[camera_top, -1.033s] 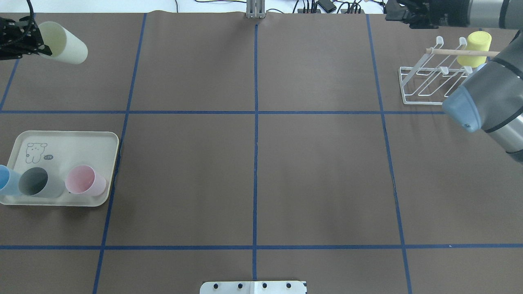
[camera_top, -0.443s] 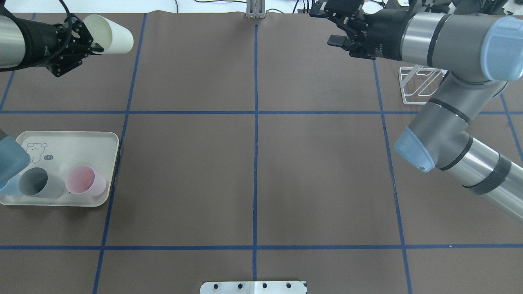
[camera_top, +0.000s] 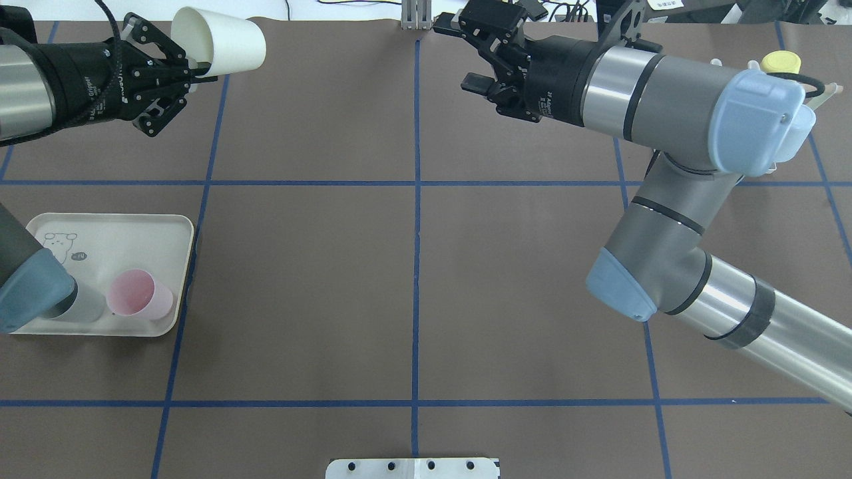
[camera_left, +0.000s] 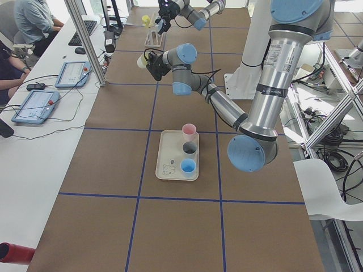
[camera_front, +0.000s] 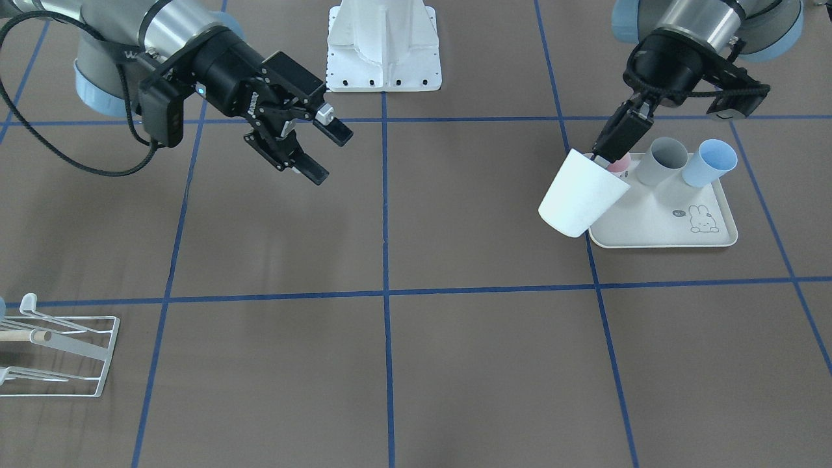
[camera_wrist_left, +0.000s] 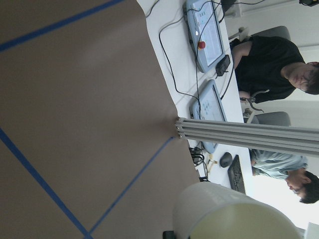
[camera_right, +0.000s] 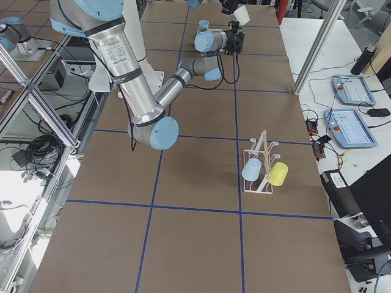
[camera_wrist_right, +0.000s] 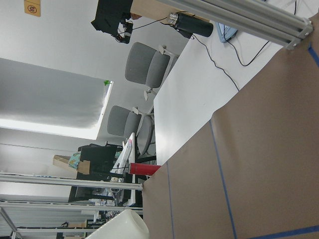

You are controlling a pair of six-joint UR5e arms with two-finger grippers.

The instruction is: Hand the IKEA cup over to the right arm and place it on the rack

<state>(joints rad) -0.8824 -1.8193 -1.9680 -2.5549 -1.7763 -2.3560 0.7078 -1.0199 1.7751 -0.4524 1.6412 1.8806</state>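
The IKEA cup (camera_top: 223, 46) is cream-white and hangs tilted in the air over the far left of the table, its mouth toward my left gripper (camera_top: 198, 66). That gripper is shut on the cup's rim (camera_front: 611, 170). My right gripper (camera_top: 456, 56) is open and empty just right of the far centre line, facing the cup across a wide gap; in the front view it is (camera_front: 330, 156). The white wire rack (camera_right: 263, 168) stands at the far right with a yellow cup (camera_right: 279, 174) and a pale blue cup (camera_right: 251, 169) on it. The right arm hides most of it in the overhead view.
A cream rabbit-print tray (camera_top: 133, 226) at the left holds a pink cup (camera_top: 136, 295), a grey cup (camera_front: 663, 159) and a blue cup (camera_front: 712, 162). My left arm's elbow (camera_top: 30, 296) overhangs the tray. People sit at a desk (camera_left: 34, 73) beyond the table's far edge.
Both arms have swung toward the far centre. The left gripper carried the cup to the right, and the right gripper moved left, away from the rack, its arm now covering the rack.
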